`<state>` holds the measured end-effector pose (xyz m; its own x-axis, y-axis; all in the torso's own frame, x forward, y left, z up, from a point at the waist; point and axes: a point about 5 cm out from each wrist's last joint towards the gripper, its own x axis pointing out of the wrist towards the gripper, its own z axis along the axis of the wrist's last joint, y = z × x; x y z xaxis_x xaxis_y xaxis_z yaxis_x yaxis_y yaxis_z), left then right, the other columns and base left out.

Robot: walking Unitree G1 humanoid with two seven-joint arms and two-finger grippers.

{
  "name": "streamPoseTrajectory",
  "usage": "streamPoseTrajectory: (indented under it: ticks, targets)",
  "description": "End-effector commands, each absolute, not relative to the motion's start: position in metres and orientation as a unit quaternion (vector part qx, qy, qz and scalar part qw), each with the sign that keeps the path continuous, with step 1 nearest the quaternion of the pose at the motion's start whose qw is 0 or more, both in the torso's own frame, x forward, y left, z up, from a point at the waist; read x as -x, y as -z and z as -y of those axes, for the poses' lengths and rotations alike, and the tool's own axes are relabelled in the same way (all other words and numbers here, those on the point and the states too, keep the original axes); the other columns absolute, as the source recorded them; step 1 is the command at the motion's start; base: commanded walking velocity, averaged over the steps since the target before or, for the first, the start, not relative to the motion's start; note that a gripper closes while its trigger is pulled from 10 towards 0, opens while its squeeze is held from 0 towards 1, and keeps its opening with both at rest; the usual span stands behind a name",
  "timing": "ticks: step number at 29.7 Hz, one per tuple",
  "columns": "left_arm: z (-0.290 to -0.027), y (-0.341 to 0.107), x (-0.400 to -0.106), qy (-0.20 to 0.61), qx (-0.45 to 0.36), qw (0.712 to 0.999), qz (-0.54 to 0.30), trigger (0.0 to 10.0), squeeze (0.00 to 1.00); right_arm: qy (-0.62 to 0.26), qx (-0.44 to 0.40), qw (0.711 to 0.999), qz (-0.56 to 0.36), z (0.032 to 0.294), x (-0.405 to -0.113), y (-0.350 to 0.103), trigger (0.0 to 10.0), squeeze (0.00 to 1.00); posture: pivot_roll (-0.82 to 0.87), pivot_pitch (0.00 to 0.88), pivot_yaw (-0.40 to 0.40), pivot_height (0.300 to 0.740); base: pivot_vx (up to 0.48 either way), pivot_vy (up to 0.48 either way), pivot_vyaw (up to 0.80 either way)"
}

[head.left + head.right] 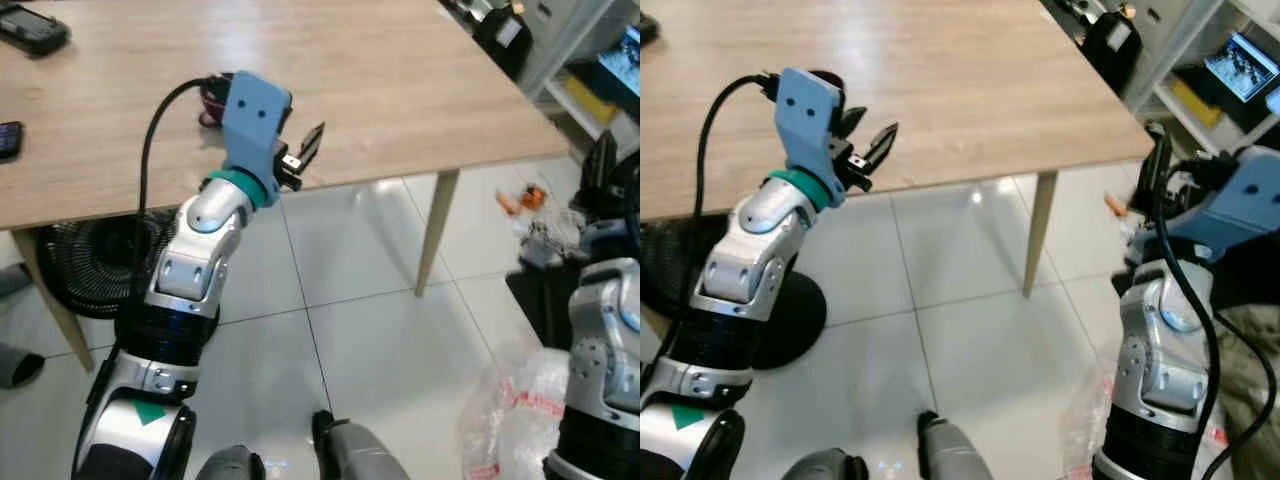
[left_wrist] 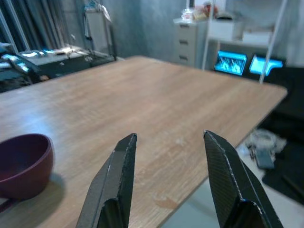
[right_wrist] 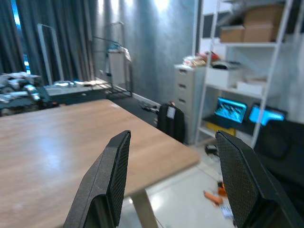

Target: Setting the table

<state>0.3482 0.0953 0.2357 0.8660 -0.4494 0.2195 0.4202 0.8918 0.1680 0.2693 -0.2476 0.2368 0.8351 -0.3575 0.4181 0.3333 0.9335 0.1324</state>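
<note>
- L gripper (image 1: 868, 140) over near edge of table (image 1: 400, 80), fingers spread, holding nothing.
- Dark red mug (image 2: 21, 164) on table, just beside L gripper.
- R gripper (image 3: 175, 185) off table's corner, fingers spread, nothing held.

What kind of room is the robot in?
Probably a lived-in room at home, part dining room and part workroom. There is a wooden dining table with a dark red mug on it, plus a drawer cabinet and shelves with glowing screens.

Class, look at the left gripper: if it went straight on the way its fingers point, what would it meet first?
Probably nothing soon: the open left gripper points across the bare wooden table, with the maroon mug off to one side. Depth is unclear, so it might graze the tabletop.
</note>
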Motion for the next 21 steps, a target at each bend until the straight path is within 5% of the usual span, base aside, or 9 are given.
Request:
streamPoseTrajectory:
  ticks: [1,14,21]
  targets:
    - [-0.092,-0.229,-0.348,0.232,-0.063,0.964,0.113,10.0,0.0,0.191,-0.028,0.958,0.214,0.252,-0.267,-0.233,10.0,0.0,0.07,0.051,0.014,0.74,0.0,0.0,-0.8]
    - [-0.09,-0.202,-0.349,0.244,-0.144,0.957,0.056,10.0,0.0,0.17,0.002,0.972,0.163,0.254,-0.266,-0.207,10.0,0.0,0.07,0.04,0.012,0.74,0.0,0.0,-0.8]
    - [-0.118,-0.157,-0.339,0.194,-0.204,0.96,0.002,10.0,0.0,0.083,0.026,0.995,0.038,0.237,-0.255,-0.137,10.0,0.0,0.07,0.036,0.015,0.74,0.0,0.0,-0.8]
